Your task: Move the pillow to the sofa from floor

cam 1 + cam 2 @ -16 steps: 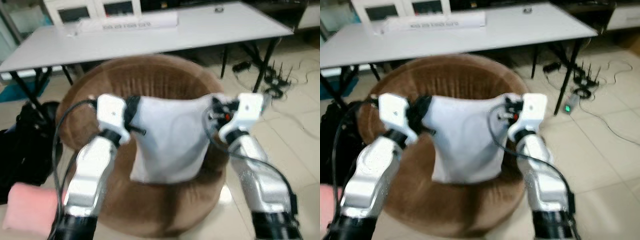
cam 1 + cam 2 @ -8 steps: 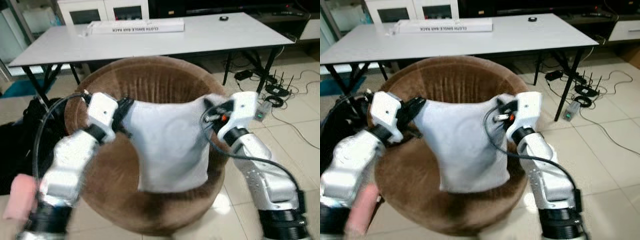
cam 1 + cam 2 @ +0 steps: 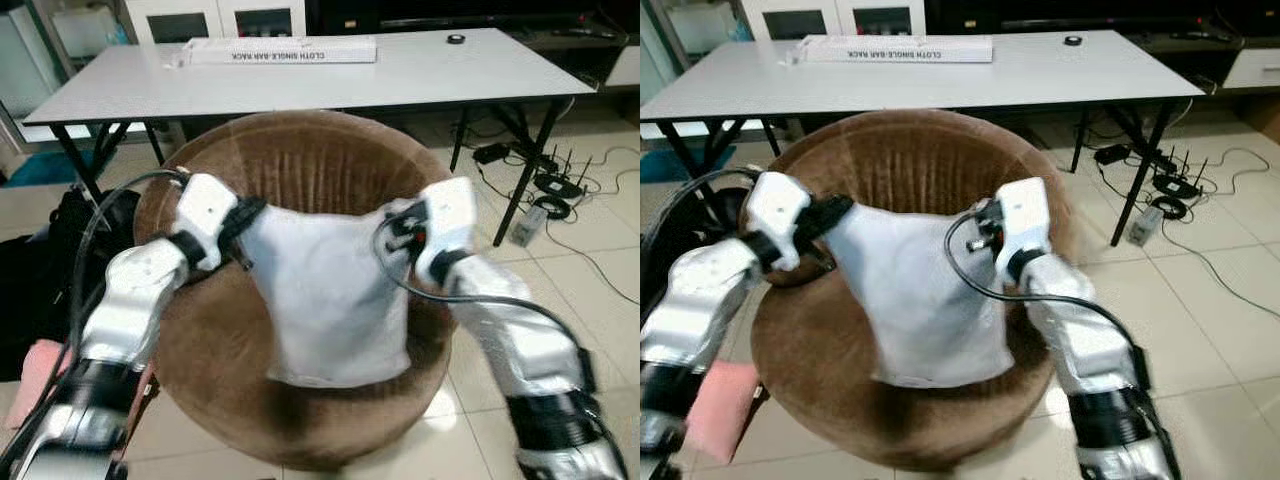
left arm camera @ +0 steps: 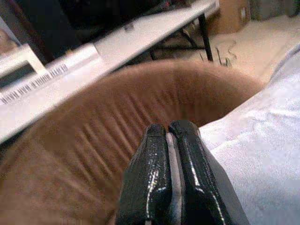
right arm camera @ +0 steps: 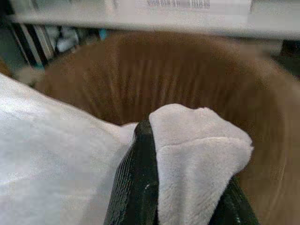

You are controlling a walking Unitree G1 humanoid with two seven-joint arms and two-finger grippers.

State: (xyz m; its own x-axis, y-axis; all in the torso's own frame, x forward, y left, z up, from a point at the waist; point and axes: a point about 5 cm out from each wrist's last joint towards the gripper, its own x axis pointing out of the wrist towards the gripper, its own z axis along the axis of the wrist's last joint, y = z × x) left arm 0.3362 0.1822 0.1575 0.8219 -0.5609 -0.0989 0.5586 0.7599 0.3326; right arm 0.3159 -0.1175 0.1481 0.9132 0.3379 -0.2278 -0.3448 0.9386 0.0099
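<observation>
silver arms (image 3: 130,300), black fingers (image 4: 161,187)

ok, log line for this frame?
pillow hanging over brown chair | left gripper shut on pillow corner | right gripper shut on other corner

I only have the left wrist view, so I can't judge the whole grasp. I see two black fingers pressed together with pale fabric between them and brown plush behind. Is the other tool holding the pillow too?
Observer: Yes. The right tool is shut on the pillow's opposite upper corner.
Operator: Is the pillow resting on the sofa?
Observer: It hangs between the left tool and the right one, over the round brown sofa's seat; contact is unclear.
Operator: Anything behind the sofa?
Observer: A white table with a long white box on it.
</observation>
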